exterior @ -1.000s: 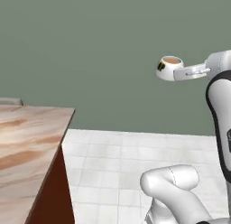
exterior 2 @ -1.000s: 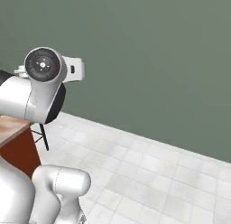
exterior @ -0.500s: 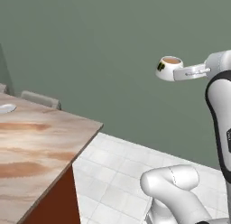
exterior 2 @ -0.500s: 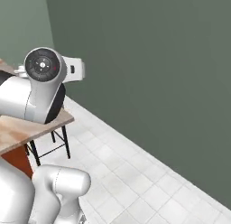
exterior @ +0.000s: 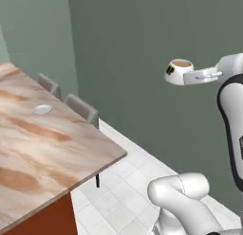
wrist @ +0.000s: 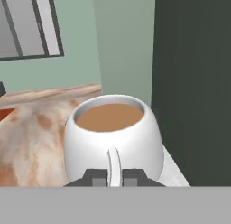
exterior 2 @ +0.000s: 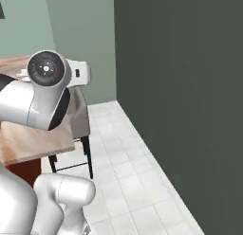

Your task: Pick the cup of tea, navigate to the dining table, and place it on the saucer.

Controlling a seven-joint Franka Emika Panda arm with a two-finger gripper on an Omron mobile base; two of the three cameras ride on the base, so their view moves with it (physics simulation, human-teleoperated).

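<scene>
The gripper (wrist: pixel 109 177) is clamped on the handle of the cup of tea (exterior: pixel 178 71), which is carried upright, high in the air, brown liquid level inside. The dining table (exterior: pixel 42 149) is seen well below and to the left of the gripper. The saucer (exterior: pixel 42 109) lies on the tabletop, far left of the held cup. Two grey chairs (exterior: pixel 81 108) are set along the table's far edge.

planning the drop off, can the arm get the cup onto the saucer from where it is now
Probably not yet. The gripper holds the cup of tea high over the floor, well off the dining table; the saucer lies far in on the tabletop. Nothing blocks the way, but the base likely needs to drive closer.
</scene>
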